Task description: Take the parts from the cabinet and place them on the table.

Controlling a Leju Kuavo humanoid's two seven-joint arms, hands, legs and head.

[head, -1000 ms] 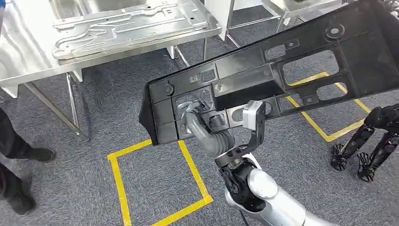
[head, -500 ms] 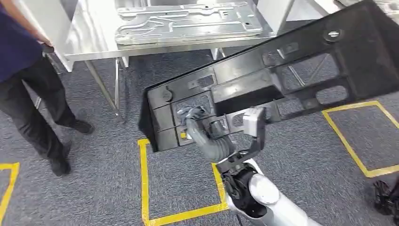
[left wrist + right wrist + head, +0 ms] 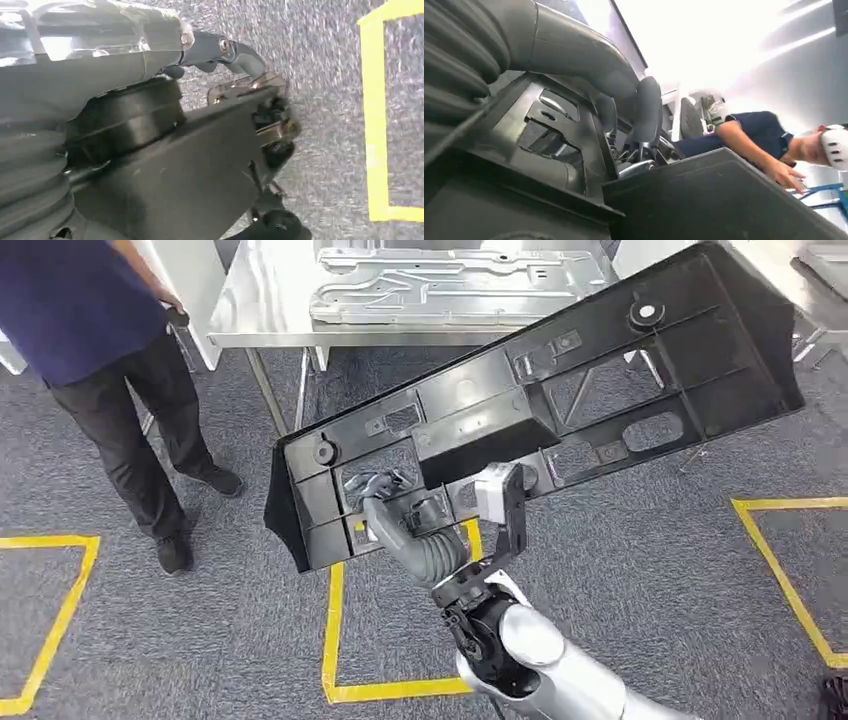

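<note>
A long black plastic part (image 3: 560,380) with ribs and cut-outs hangs tilted over the floor, its far end raised to the right. My right hand (image 3: 395,505) grips it near its lower left end, fingers hooked through an opening. The right wrist view shows the same hold: my right hand (image 3: 634,110) has its fingers curled into the black part (image 3: 724,200). Seen from the left wrist, my left hand (image 3: 220,47) hangs over grey carpet with a dark finger stretched out and nothing in it.
A metal table (image 3: 260,310) stands ahead with a stamped silver plate (image 3: 450,285) on it. A person (image 3: 100,330) in a dark blue top stands at its left end. Yellow tape squares (image 3: 335,640) mark the grey carpet.
The whole picture has shifted, so the camera has turned: the table now lies straight ahead and more of a person has come into view at left. The black part stays in my right hand.
</note>
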